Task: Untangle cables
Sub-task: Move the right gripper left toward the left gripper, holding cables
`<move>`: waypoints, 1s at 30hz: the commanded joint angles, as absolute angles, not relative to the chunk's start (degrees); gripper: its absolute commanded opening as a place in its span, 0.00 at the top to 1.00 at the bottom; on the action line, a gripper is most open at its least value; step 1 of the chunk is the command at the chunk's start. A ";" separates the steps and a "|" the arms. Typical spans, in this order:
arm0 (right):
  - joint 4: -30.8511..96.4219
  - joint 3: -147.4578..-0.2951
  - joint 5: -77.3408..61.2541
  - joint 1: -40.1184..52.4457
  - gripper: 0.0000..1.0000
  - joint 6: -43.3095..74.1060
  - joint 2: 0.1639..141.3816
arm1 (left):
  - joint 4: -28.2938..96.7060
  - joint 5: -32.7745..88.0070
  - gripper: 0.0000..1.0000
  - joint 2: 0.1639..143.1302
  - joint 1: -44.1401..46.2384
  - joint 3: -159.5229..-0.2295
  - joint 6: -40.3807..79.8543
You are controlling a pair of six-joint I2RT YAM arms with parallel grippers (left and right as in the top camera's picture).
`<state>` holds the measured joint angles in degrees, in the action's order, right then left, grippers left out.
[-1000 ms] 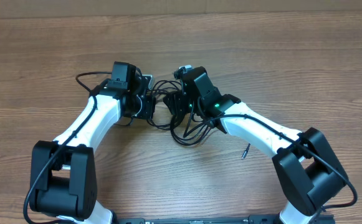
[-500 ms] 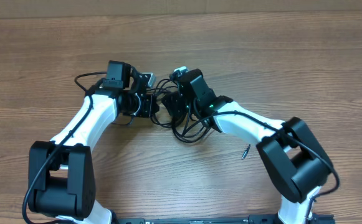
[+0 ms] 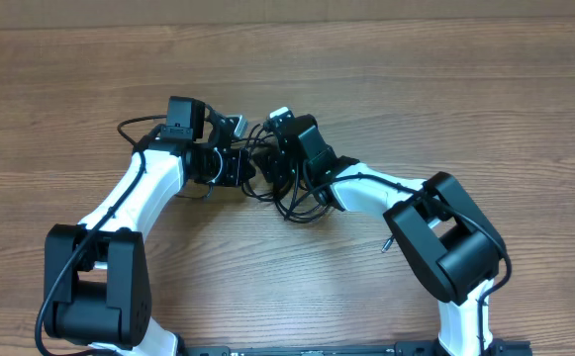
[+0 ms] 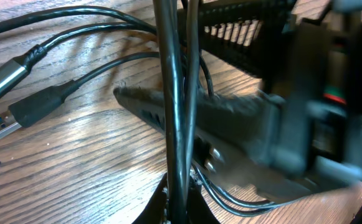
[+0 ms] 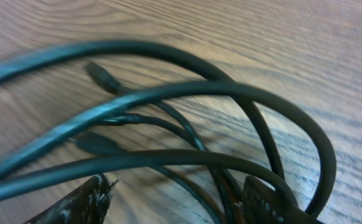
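The black cables [image 3: 302,203] lie in a tangled bunch on the wooden table between my two arms. My left gripper [image 3: 247,168] is shut on two cable strands [image 4: 176,112] that run straight up from its fingers [image 4: 161,202]. Two USB plugs [image 4: 6,99] lie to the left of those strands in the left wrist view. My right gripper [image 3: 275,166] sits close against the left one, over the tangle. Seen from its wrist, the right gripper [image 5: 176,190] is open, and loops of cable [image 5: 168,93] cross between and above its fingertips [image 5: 93,193].
A small loose plug tip [image 3: 390,241] lies on the table beside the right arm's elbow. The right gripper's dark body [image 4: 274,130] fills the right side of the left wrist view, very near the held strands. Thicker black arm wires [image 3: 134,129] loop by the left arm.
The right arm has swung left, keeping its gripper close to the left one, and its jaws have widened. The left gripper shifted slightly right and stays shut on the strands.
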<state>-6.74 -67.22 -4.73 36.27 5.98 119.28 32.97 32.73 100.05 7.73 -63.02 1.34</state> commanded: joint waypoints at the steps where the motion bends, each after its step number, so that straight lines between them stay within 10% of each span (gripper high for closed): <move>1: -6.96 -68.20 -2.42 36.23 0.35 5.48 120.62 | 32.97 34.61 0.96 100.01 7.40 -62.74 0.38; 30: 5.72 -68.29 -24.64 38.37 0.57 12.60 119.48 | 31.88 35.57 0.96 100.03 1.48 -62.72 4.34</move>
